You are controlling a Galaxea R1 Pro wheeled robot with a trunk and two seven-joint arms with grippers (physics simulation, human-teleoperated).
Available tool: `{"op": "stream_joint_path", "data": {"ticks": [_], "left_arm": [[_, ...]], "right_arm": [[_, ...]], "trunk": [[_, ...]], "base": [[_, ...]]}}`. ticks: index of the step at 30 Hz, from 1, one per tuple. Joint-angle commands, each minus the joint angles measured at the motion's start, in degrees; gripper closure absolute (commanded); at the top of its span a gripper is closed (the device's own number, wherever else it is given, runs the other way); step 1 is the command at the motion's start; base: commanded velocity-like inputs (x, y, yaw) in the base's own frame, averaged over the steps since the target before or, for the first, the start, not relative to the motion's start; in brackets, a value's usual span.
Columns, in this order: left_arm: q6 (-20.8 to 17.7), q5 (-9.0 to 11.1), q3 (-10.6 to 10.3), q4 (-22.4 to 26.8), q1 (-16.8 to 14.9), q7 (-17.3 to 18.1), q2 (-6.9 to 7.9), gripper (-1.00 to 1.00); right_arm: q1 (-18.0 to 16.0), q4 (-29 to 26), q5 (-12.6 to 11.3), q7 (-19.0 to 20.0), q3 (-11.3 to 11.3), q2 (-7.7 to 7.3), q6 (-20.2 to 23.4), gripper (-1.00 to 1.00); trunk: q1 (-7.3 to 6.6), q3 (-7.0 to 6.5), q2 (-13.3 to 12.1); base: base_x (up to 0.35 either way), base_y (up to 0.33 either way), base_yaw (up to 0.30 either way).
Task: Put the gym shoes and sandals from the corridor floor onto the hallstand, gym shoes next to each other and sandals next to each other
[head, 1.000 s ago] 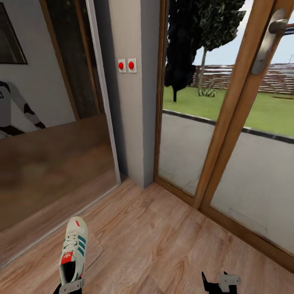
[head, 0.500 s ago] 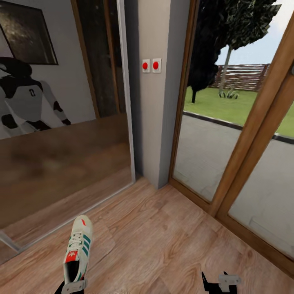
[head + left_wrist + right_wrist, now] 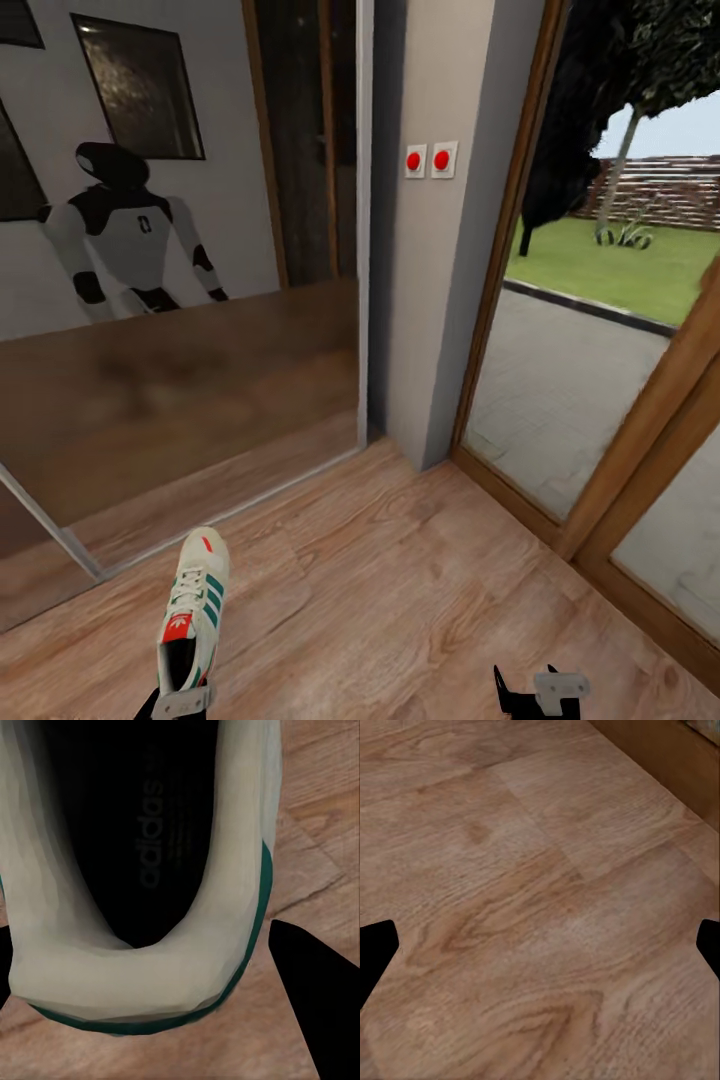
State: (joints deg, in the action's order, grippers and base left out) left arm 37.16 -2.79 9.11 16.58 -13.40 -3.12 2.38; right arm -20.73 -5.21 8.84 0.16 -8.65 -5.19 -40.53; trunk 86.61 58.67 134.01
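Left gripper (image 3: 180, 700) fingers clamp heel of gym shoe (image 3: 192, 612), toe pointing ahead over floor (image 3: 400, 590). Right gripper (image 3: 540, 692) fingers wide apart, nothing between. Advice: keep shoe level, grip firm while robot drives to rack. Count: one shoe, two red wall buttons (image 3: 428, 160), one mirror (image 3: 180, 300).

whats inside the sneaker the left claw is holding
Inside the gym shoe, the left wrist view shows a dark insole with faint adidas lettering. Toward the toe, the interior goes black, so nothing there can be made out.

Matt wood-grain floor (image 3: 400, 590); seemingly leather shoe (image 3: 190, 610).
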Motion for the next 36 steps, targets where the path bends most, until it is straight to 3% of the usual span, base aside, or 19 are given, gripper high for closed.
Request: {"op": "stream_joint_path", "data": {"ticks": [1, 17, 36], "left_arm": [[0.2, -0.4, 0.0, -0.1, 0.0, -0.4, -0.02, 1.0], [0.2, -0.4, 0.0, -0.1, 0.0, -0.5, -0.09, 1.0], [0.2, -0.1, 0.1, 0.0, 0.0, -0.6, -0.08, 1.0]], "right_arm": [[0.0, 0.0, 0.6, 0.0, -0.5, 0.0, -0.2, -1.0], [0.0, 0.0, 0.6, 0.0, -0.5, 0.01, -0.2, -1.0], [0.0, 0.0, 0.6, 0.0, -0.5, 0.03, -0.2, -1.0]], "trunk": [[0.01, 0.05, 0.0], [0.01, 0.05, 0.0], [0.01, 0.05, 0.0]], "base": [[0.244, -0.133, 0.278], [0.257, -0.141, 0.278], [0.02, -0.009, 0.278]]}}
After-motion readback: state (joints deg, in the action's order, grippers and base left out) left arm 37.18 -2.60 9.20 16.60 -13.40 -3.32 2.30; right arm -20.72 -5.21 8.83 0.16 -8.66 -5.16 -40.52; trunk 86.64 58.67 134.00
